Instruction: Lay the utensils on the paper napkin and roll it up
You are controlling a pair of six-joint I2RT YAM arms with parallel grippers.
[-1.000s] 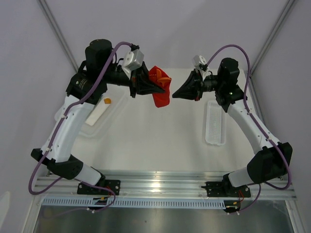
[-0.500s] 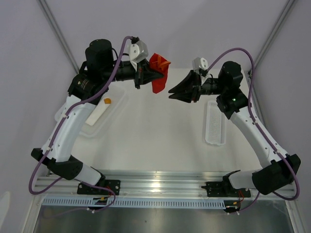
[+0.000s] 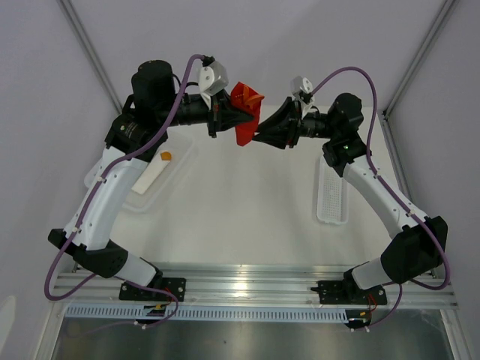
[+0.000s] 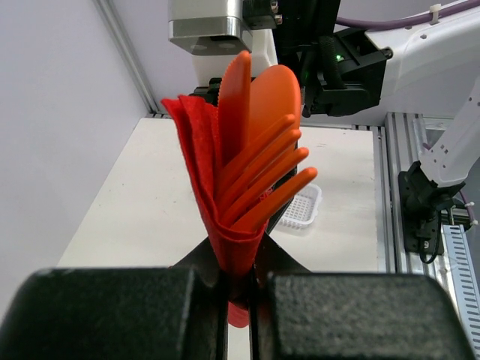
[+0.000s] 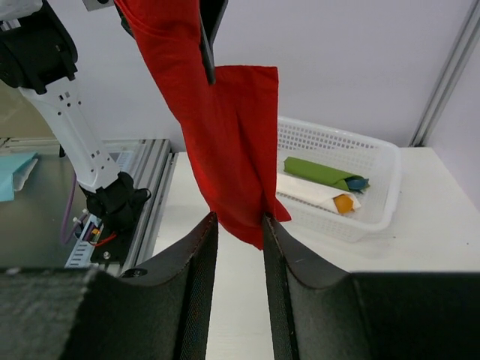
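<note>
- Between the shut fingers of the left gripper (image 4: 238,296), one paper napkin (image 4: 201,180) is pinched partway along its length, lifted well above the table (image 3: 240,217).
- One napkin only: bright red and folded lengthwise into a loose sleeve. One end gapes open beyond the left gripper; the other hangs limp below it.
- Three utensils (image 4: 259,142) stick out of the sleeve past the left gripper: one narrow blade, one rounded bowl, one four-tined fork, all orange-red.
- One right gripper (image 5: 238,232) faces the left gripper, its fingers a narrow gap apart on either side of the napkin's hanging end. Whether they touch the paper cannot be told.
- One white basket (image 5: 371,217) sits on the table below the left arm, holding one green bar (image 5: 319,172).
</note>
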